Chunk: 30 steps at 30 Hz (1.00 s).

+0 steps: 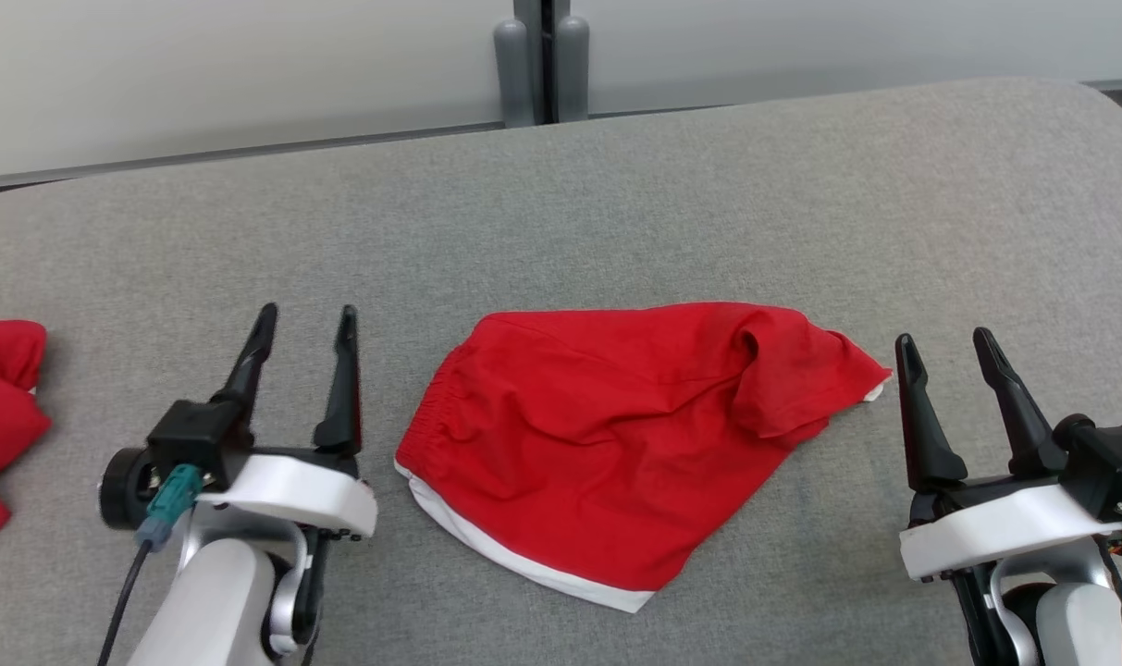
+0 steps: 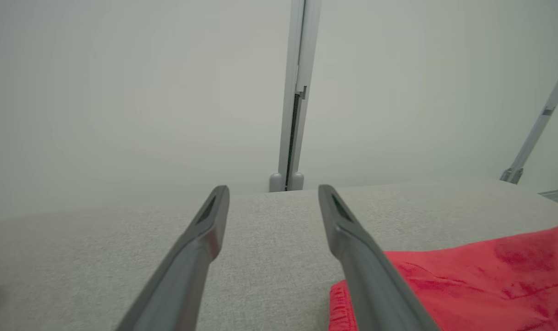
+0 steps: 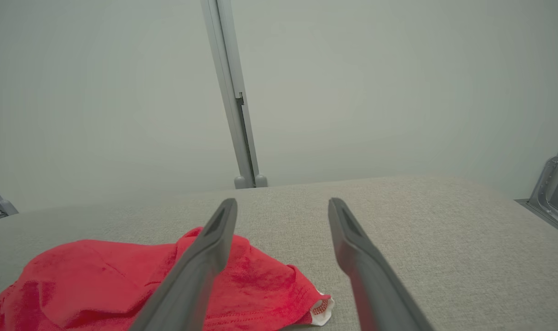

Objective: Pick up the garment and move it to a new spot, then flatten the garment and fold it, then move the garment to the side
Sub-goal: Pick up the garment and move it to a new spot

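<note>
The fingers [image 2: 205, 239] gape over a grey surface [image 2: 269, 239] beside the garment [image 2: 481, 285].

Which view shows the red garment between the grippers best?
The head view: the whole red garment lies there, white hem included. The left wrist view catches its waistband corner; right wrist view, its crumpled end.

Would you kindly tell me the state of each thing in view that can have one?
red garment: lying on the grey surface, one end folded over, not held.
left gripper: open, empty, apart from the garment.
right gripper: open, empty.
red cloth pile: bunched up at the left edge.
</note>
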{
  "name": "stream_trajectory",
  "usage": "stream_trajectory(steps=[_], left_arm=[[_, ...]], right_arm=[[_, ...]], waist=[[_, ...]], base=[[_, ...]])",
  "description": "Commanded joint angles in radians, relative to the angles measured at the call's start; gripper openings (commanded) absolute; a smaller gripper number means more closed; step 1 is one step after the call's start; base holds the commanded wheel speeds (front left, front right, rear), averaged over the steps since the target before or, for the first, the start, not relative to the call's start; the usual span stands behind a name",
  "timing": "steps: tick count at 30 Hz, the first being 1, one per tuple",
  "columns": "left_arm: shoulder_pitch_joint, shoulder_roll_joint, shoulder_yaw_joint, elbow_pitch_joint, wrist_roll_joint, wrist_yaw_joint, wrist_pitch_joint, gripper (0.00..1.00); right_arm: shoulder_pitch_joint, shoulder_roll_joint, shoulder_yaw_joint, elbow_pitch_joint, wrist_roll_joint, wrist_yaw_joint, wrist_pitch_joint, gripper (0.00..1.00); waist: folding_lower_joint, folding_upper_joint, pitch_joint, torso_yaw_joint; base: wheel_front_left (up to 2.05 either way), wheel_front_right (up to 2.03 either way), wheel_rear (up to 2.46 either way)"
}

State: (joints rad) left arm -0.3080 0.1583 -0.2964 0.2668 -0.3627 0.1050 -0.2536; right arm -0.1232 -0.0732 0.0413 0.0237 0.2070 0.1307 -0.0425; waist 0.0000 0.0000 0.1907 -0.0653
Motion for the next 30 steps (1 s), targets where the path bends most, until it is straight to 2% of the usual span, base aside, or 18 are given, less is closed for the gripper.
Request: stream_trajectory(steps=[1,5,9,24,30], left_arm=[[0.025,0.016,0.023,0.000,-0.010,0.011,-0.006,1.00],[0.084,0.050,0.071,-0.016,-0.018,0.027,-0.010,1.00],[0.140,0.073,0.090,-0.036,-0.026,0.015,-0.011,1.00],[0.298,0.103,0.051,-0.101,-0.013,0.026,0.022,1.00],[0.321,0.108,0.045,-0.129,-0.012,0.037,0.039,1.00]], right_arm=[[0.016,-0.008,-0.004,-0.007,-0.006,0.000,0.009,1.00],[0.042,-0.018,-0.002,-0.024,-0.009,0.000,0.027,1.00],[0.069,-0.025,-0.003,-0.035,-0.011,0.000,0.043,1.00],[0.201,-0.035,-0.014,-0.085,-0.016,0.000,0.099,1.00],[0.220,-0.036,-0.014,-0.097,-0.014,0.000,0.110,1.00]], waist=[[0.0000,0.0000,-0.032,0.030],[0.0000,0.0000,-0.058,0.050],[0.0000,0.0000,-0.084,0.062],[0.0000,0.0000,-0.181,0.070],[0.0000,0.0000,-0.181,0.069]], base=[[0.00,0.00,0.00],[0.00,0.00,0.00],[0.00,0.00,0.00],[0.00,0.00,0.00],[0.00,0.00,0.00]])
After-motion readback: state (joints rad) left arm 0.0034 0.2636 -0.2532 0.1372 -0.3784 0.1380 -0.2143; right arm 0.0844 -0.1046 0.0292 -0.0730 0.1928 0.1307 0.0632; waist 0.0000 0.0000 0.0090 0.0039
